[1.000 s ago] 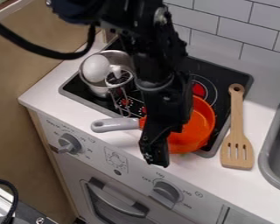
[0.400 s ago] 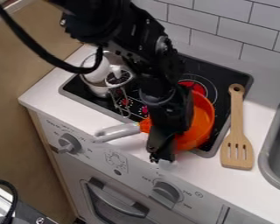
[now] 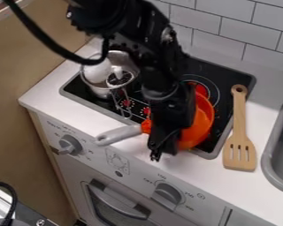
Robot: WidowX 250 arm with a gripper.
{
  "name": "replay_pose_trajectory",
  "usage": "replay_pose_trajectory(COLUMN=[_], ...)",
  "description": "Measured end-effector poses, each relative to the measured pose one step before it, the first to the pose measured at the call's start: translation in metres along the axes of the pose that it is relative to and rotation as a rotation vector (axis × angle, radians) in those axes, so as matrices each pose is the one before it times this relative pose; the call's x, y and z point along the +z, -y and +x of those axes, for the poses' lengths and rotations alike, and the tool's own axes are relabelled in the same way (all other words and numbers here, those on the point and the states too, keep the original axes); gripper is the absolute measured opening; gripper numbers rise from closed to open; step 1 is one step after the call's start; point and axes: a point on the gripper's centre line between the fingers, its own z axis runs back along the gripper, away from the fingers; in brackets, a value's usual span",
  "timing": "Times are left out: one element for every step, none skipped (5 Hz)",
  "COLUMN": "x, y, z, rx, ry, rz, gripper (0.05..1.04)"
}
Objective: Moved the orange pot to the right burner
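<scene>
Here we list: one orange pot, grey handle outward; one gripper by its near side, presumably to steer it, clenched or released we cannot tell.

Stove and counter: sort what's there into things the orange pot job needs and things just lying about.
For the job:
- orange pot
- right burner
- gripper

Just lying about:
- slotted wooden spatula
- metal pot, with a white object in it
- wire utensil
</scene>
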Motion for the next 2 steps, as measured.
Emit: replay_pose_trajectory(x=[0.01002, 0.01297], y=[-0.00434, -0.00736], z=[-0.0018, -0.00146], rx=[0.0109, 0.0199], ry=[-0.0111, -0.0075], rz=[-0.0459, -0.0369], gripper=[0.066, 0.056])
